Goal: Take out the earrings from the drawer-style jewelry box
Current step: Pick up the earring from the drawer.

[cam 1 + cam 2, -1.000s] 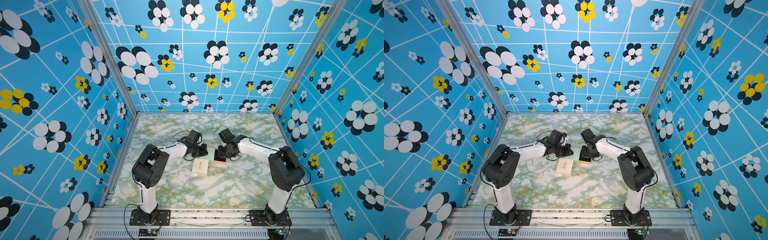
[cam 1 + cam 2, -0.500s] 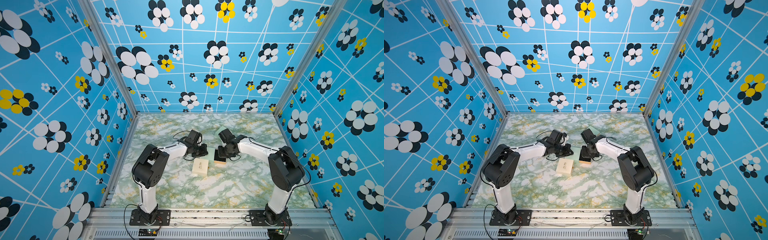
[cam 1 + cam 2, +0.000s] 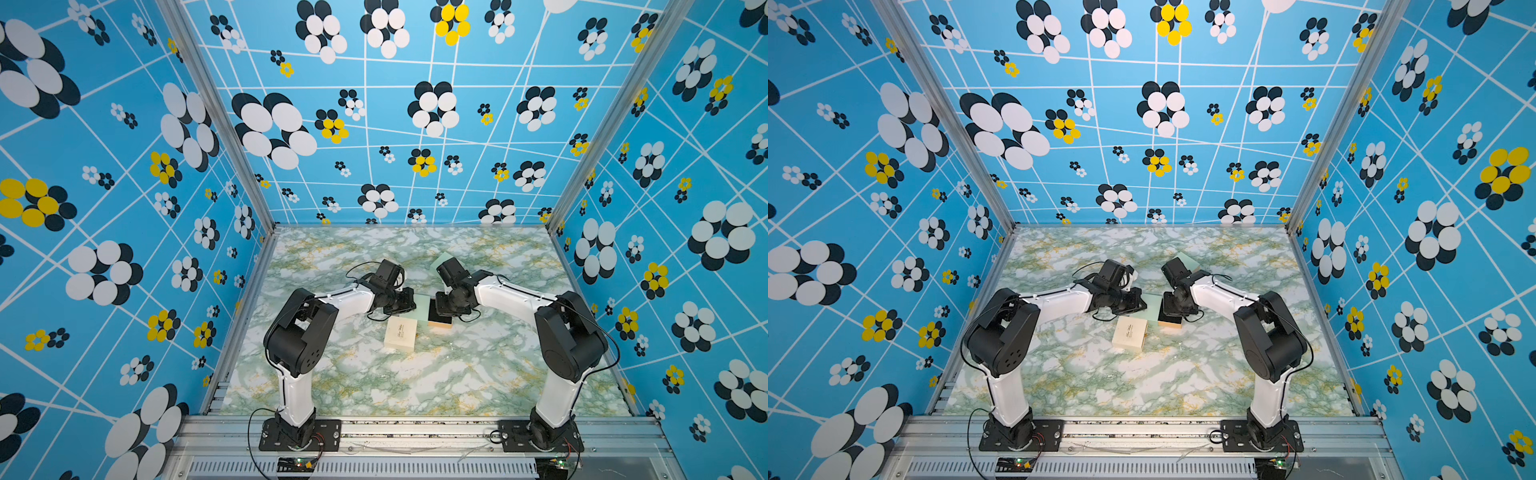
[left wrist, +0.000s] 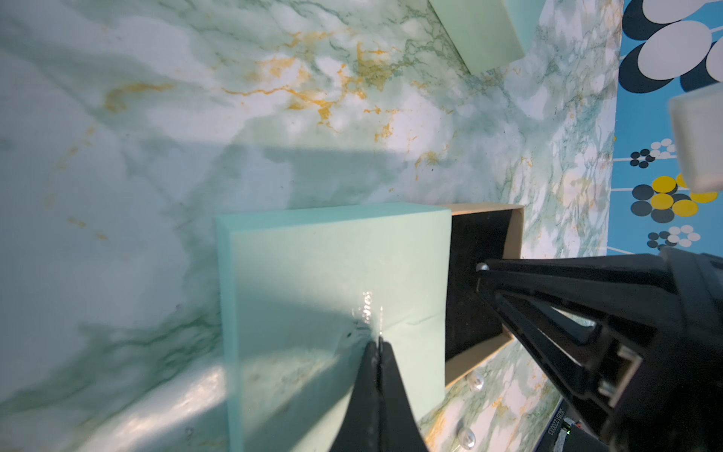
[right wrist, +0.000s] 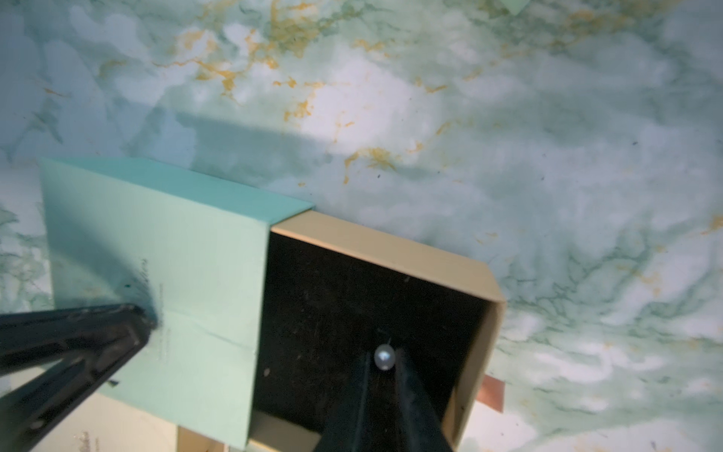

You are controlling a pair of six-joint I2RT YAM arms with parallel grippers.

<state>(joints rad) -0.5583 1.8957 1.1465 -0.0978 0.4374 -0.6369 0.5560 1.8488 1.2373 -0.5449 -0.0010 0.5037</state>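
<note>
The jewelry box is a mint-green sleeve [image 5: 156, 250] with a tan, black-lined drawer [image 5: 391, 250] pulled partly out, at mid-table in both top views [image 3: 439, 326] [image 3: 1170, 323]. My left gripper [image 4: 378, 341] is shut, its tips pressing on top of the sleeve [image 4: 332, 266]. My right gripper [image 5: 384, 362] reaches into the drawer and is still part open around one pearl-like earring [image 5: 384, 357]. Two more glinting earrings [image 4: 475, 381] [image 4: 465, 436] lie on the table beside the drawer [image 4: 475, 354].
A cream box [image 3: 401, 334] [image 3: 1129, 333] lies just in front of the jewelry box. Another mint box [image 3: 444, 257] [image 4: 485, 35] sits further back behind the right wrist. A copper-brown tab [image 5: 491, 393] shows at the drawer's outer end. Patterned blue walls enclose the marble table [image 3: 415, 386].
</note>
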